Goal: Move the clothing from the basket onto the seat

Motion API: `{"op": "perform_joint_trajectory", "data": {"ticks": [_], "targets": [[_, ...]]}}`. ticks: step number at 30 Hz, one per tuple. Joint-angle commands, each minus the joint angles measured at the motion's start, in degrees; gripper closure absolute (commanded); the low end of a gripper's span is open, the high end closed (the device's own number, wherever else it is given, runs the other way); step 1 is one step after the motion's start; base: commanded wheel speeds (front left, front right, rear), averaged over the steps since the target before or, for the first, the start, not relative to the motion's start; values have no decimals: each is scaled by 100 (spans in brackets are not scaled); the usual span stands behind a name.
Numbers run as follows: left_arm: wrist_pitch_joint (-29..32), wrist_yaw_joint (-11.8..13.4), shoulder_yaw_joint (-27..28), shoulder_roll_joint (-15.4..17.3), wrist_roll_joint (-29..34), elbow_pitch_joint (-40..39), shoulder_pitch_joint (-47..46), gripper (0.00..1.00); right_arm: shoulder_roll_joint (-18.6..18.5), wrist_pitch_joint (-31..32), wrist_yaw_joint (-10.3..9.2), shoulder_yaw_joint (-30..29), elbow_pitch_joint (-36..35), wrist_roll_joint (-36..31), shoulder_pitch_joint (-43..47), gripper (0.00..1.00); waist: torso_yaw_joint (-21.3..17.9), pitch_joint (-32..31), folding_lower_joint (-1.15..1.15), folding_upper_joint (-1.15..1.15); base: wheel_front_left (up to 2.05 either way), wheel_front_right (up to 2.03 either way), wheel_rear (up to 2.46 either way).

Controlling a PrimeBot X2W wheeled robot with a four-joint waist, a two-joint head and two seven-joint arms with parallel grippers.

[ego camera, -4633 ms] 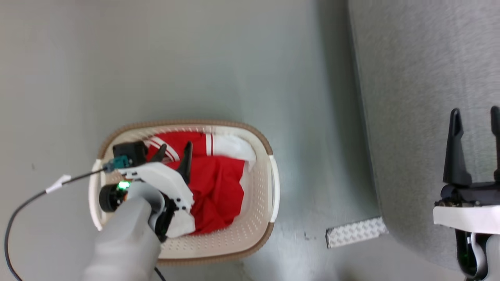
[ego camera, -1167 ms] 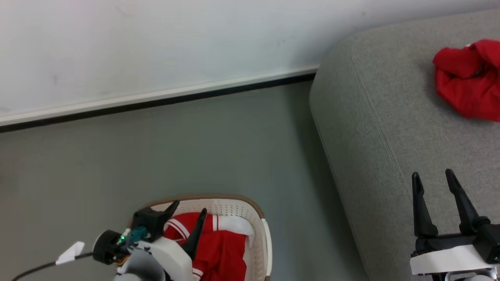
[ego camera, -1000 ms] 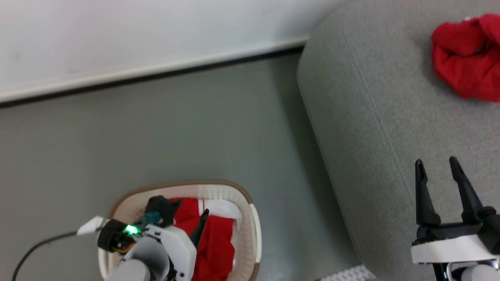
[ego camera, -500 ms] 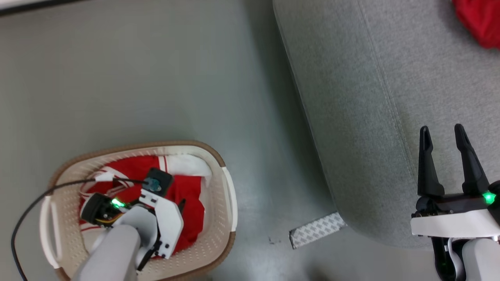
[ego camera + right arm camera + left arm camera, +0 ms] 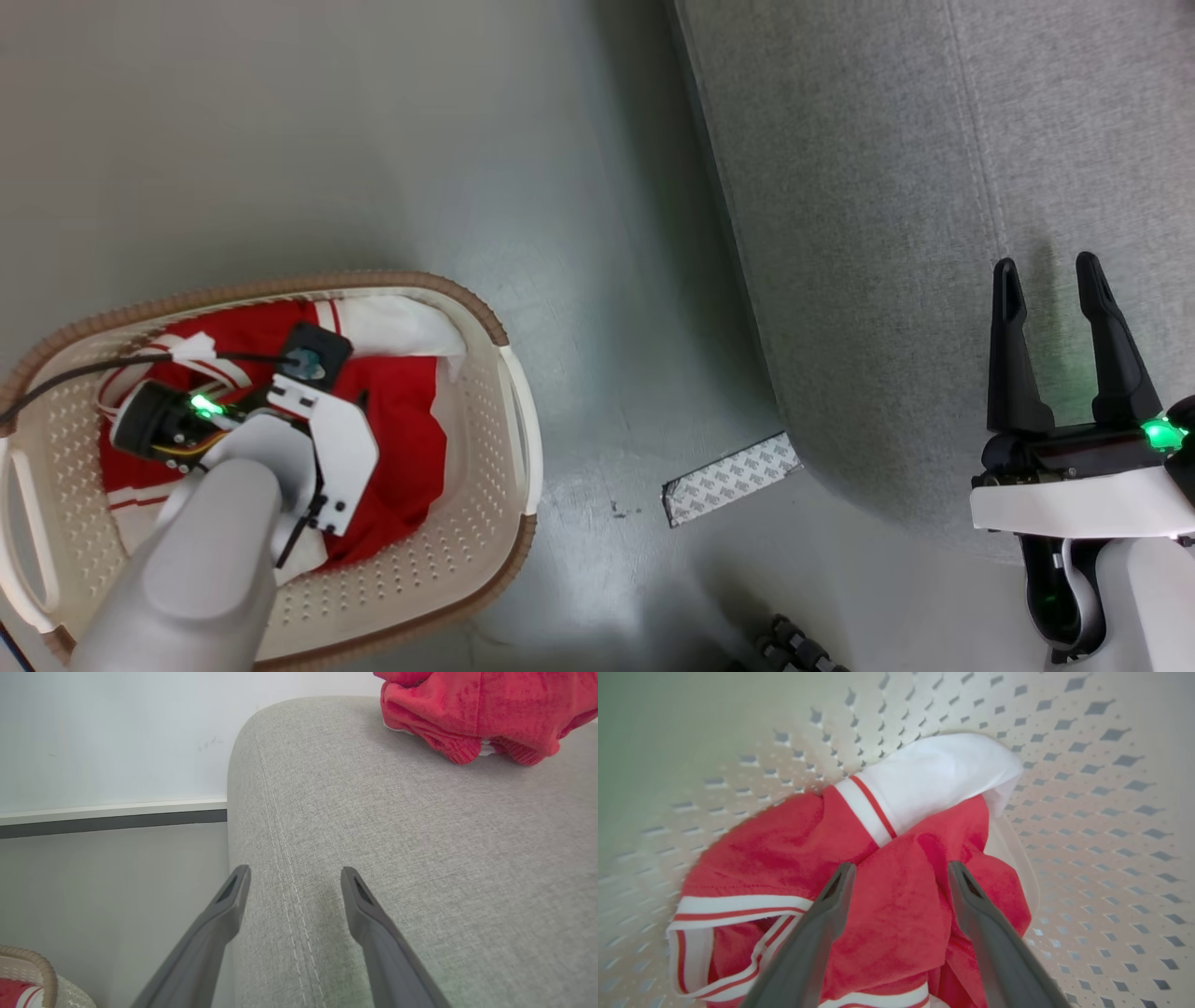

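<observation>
The cream basket with a brown rim sits on the floor at the lower left. Red clothing with white stripes and a white panel lies inside it. My left wrist points down into the basket. In the left wrist view my left gripper is open, its fingers straddling a fold of the red clothing with the perforated basket wall beyond. My right gripper hangs open and empty over the grey seat. Another red garment lies bunched further along the seat.
A patterned grey strip lies on the floor between basket and seat corner. A black cable runs from my left wrist over the basket's rim. Grey floor stretches beyond the basket. A white wall with a dark baseboard stands behind the seat.
The head camera has tilted down, so the wall and the garment on the seat left its picture. My left gripper has gone lower into the basket, onto the clothing. Both grippers stayed open.
</observation>
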Motion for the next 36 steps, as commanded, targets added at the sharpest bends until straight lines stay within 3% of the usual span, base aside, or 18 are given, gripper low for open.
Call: {"op": "perform_joint_trajectory", "data": {"ticks": [1, 36], "targets": [[-59, 36, 16, 85, 47, 93, -86, 0, 16, 8, 4, 24, 2, 49, -61, 0, -26, 107, -1, 0, 0, 0, 0], [-162, -161, -599, -54, 102, 1429, -992, 0, 20, 34, 4, -128, -27, -3, -106, 0, 130, 618, -1, 0, 0, 0, 0]]}}
